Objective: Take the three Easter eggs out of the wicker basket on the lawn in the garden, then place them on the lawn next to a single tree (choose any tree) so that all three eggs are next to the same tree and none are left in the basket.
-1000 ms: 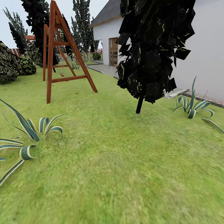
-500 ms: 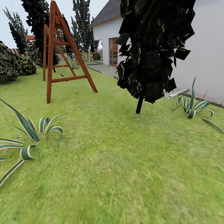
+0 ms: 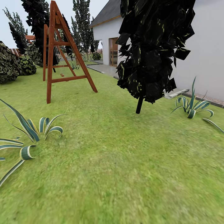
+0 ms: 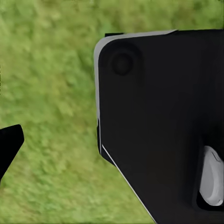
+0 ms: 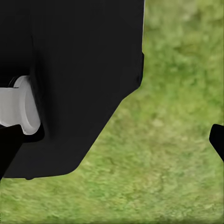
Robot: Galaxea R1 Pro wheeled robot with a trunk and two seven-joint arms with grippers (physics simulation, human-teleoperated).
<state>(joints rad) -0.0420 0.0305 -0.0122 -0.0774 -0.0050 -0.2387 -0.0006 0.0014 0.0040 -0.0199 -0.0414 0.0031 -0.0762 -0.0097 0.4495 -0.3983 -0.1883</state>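
The lawn (image 3: 124,161) spreads as bright green grass across the head view. The Easter eggs and the wicker basket are out of view. In the left wrist view my left gripper (image 4: 112,149) hangs over grass beside a black part of my own body (image 4: 163,126). One dark fingertip (image 4: 8,145) shows at the picture's edge, with nothing held. In the right wrist view my right gripper (image 5: 112,140) is likewise over grass, with a dark fingertip (image 5: 217,139) at the edge and nothing between the fingers.
A dark cone-shaped, thin-stemmed conifer (image 3: 152,49) stands ahead to the right. A red-brown wooden swing frame (image 3: 59,53) stands ahead to the left. Striped spiky plants (image 3: 28,137) grow at near left, another (image 3: 193,107) at right by the white house (image 3: 202,46). Bushes (image 3: 9,65) line the far left.
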